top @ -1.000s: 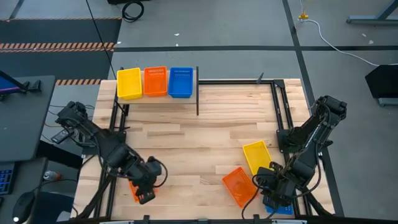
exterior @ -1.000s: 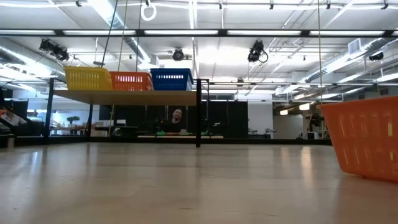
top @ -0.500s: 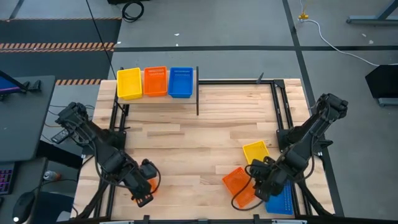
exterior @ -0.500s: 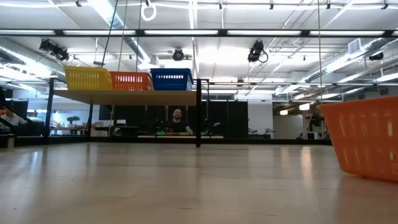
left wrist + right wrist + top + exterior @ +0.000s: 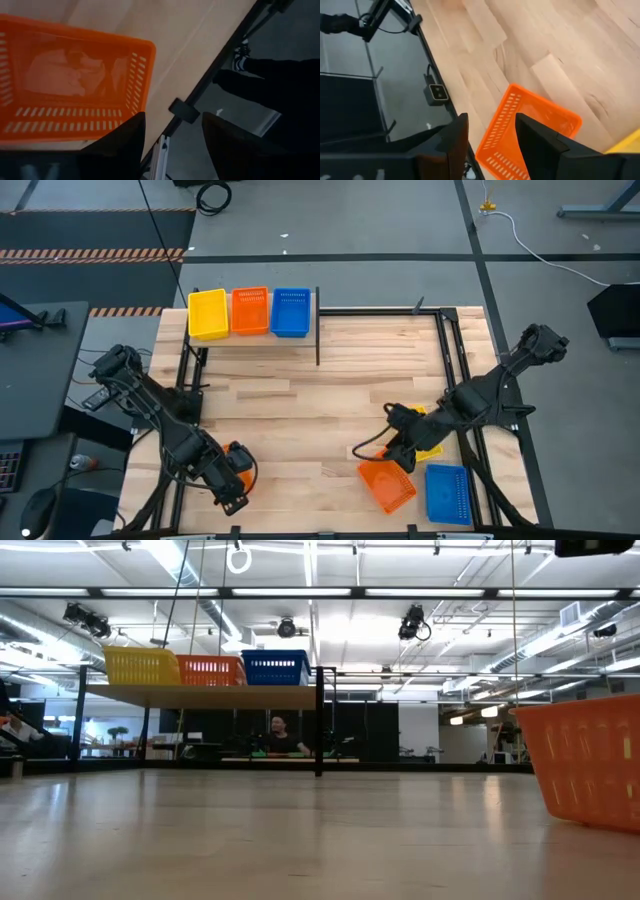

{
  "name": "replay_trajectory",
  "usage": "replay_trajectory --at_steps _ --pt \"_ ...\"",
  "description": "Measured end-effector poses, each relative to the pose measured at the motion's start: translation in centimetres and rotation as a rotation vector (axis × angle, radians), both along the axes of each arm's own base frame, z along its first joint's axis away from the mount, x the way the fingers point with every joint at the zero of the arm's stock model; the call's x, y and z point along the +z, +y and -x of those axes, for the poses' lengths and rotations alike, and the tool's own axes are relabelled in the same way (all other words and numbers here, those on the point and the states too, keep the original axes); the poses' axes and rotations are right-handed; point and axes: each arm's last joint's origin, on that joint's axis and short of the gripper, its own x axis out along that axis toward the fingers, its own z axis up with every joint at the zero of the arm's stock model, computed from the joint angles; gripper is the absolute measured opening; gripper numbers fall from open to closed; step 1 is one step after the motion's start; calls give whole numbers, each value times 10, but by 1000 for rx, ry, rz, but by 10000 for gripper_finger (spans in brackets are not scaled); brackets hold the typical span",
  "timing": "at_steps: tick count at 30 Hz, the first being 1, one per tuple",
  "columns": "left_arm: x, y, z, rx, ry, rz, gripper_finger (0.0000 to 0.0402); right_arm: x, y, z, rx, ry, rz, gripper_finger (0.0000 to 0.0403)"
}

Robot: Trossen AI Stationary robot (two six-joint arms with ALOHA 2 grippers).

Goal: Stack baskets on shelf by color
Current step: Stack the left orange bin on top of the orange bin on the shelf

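Currently showing: left gripper hanging open beside 1 orange basket; right gripper hovering open, empty, above another orange basket; shelf carrying 3 baskets.

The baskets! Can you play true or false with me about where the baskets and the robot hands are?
1. Three baskets sit side by side on the shelf: yellow, orange, blue. True.
2. The left gripper is squeezing an orange basket. False: its fingers are open with nothing between them, and the basket lies on the table beside them.
3. A blue basket lies on the table near the front right corner. True.
4. The right gripper is over the shelf. False: it hangs above the loose baskets at the front right, with another orange basket just below it.
5. All nine baskets are stacked. False: several are on the table.
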Motion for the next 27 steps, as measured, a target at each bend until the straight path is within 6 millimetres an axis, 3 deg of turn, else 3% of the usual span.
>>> replay_trajectory --at_steps 9,16,27 --pt "-3 -5 6 -11 7 -6 215 14 -19 3 14 -65 7 170" --pt "-17 -17 4 -35 74 5 217 17 -35 -2 -29 -93 33 170" --pt "-40 -29 -6 -30 67 -53 217 16 -41 -5 -40 -90 49 170"
